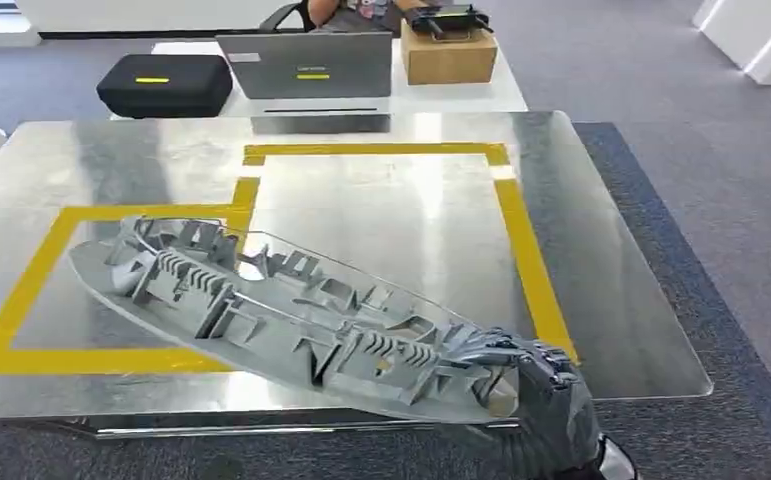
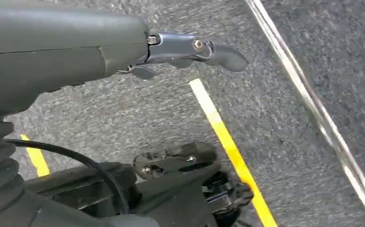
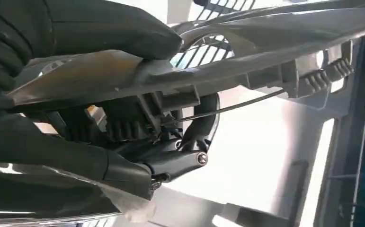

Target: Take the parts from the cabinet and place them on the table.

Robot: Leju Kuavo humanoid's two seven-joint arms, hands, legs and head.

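Note:
A long grey ribbed plastic part (image 1: 271,310) lies slantwise over the shiny metal table (image 1: 381,215), its far end inside the yellow tape outline (image 1: 521,240) and its near end over the table's front edge. My right hand (image 1: 531,385) grips that near end; in the right wrist view the thumb (image 3: 90,28) and fingers (image 3: 190,137) clamp the part (image 3: 246,66) from both sides. My left hand (image 2: 190,49) hangs over grey carpet with its fingers apart and nothing in it.
Behind the metal table stands a white table with a black case (image 1: 166,85), a grey laptop (image 1: 306,65) and a cardboard box (image 1: 448,52). A person sits behind the laptop. Grey carpet with yellow floor tape (image 2: 227,146) surrounds the table.

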